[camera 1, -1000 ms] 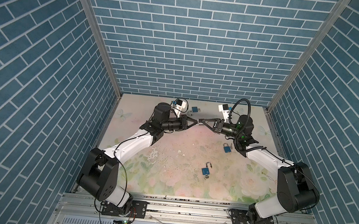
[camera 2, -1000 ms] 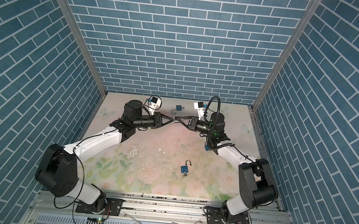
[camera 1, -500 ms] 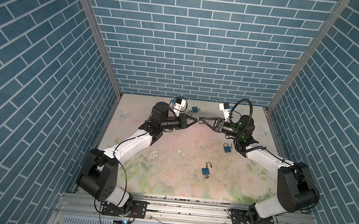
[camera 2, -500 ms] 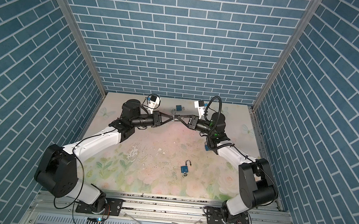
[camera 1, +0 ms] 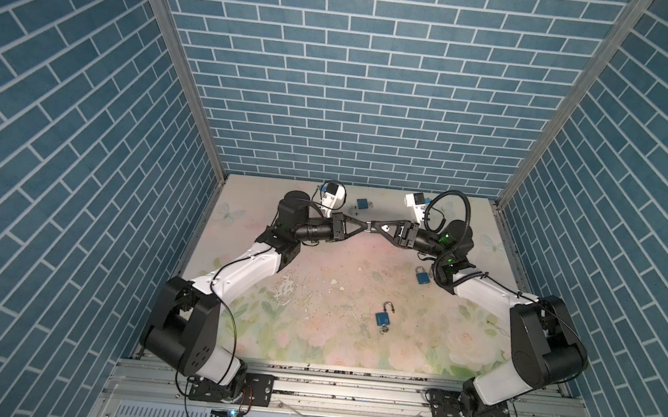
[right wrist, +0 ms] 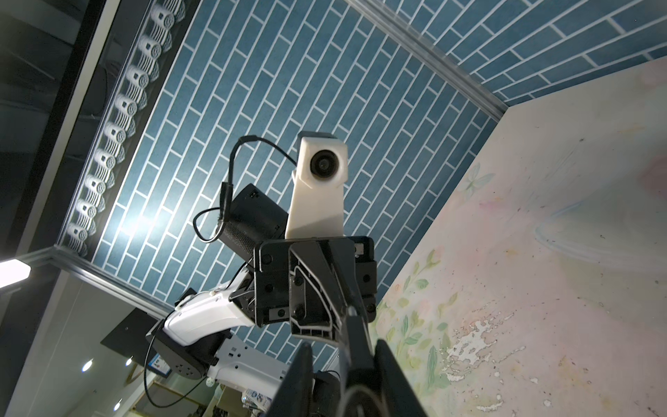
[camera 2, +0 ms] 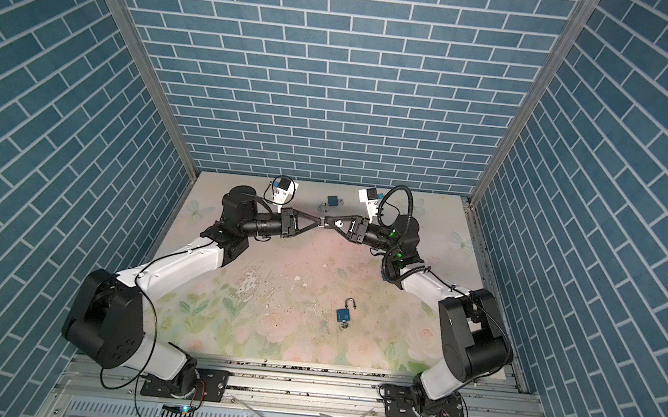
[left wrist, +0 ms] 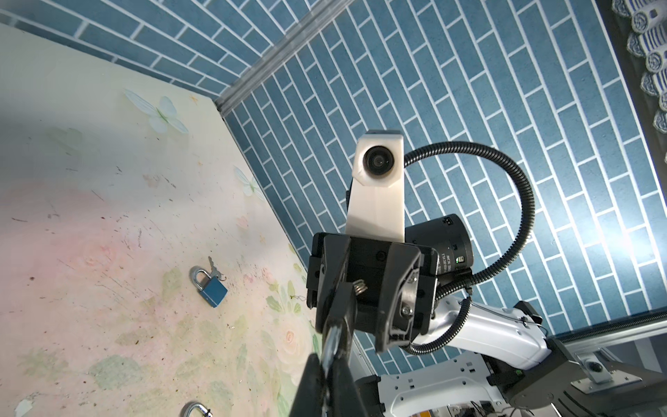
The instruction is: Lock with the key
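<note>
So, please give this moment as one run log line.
left gripper: shut on padlock shackle | right gripper: open, meeting left gripper | three padlocks: on table, untouched | locking: not done

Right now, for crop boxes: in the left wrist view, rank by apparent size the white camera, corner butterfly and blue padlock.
1. white camera
2. corner butterfly
3. blue padlock
The camera is nearer, inflating it.

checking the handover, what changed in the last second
The right gripper opened its jaws, apparently letting go of what looks like a padlock's body, whose shackle the left gripper stays shut on. Both arms kept their tip-to-tip pose; the open padlock, the back padlock and the padlock by the right arm did not move.
</note>
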Tool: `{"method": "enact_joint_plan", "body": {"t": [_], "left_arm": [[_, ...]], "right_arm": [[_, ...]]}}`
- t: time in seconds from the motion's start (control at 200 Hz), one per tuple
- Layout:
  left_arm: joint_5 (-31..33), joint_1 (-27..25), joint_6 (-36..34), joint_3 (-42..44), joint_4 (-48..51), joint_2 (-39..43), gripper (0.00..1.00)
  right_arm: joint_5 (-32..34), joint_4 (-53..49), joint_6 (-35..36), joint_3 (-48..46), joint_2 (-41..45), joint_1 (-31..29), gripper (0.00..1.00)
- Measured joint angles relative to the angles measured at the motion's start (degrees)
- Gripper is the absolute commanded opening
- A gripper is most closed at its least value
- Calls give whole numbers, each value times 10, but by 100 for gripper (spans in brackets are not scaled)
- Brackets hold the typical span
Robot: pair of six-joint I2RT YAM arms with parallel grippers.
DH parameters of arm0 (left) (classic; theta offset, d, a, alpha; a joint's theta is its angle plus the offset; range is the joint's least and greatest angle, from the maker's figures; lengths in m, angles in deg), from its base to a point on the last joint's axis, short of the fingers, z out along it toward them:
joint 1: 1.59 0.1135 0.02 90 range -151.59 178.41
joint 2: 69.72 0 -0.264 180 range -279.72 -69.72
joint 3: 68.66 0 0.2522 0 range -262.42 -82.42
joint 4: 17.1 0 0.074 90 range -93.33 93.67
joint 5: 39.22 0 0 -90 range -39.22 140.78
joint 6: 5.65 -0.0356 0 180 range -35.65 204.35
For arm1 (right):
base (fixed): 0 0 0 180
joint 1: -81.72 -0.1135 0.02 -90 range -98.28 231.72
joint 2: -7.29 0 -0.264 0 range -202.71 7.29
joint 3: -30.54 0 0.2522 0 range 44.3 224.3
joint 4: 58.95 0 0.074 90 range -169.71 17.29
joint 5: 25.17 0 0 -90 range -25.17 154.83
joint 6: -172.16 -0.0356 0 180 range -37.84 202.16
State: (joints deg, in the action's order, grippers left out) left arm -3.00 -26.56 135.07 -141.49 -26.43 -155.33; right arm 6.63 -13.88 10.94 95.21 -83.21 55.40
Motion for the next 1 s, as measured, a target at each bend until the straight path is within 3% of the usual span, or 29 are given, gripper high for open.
{"method": "enact_joint_plan", "body": {"t": [0.2, 0.415, 0.69, 1.0], "left_arm": [[-3, 0, -10, 3, 8, -3, 0], [-8, 0, -13, 9, 14, -5, 0], [-6, 5, -12, 9, 28, -5, 0], [-4, 6, -2, 12, 25, -11, 0]], "right_arm": [[-5, -21, 8, 0, 2, -2, 42], [9, -111, 51, -5, 37, 3, 48], [52, -243, 123, -23, 104, 33, 49], [73, -283, 146, -54, 116, 39, 52]]}}
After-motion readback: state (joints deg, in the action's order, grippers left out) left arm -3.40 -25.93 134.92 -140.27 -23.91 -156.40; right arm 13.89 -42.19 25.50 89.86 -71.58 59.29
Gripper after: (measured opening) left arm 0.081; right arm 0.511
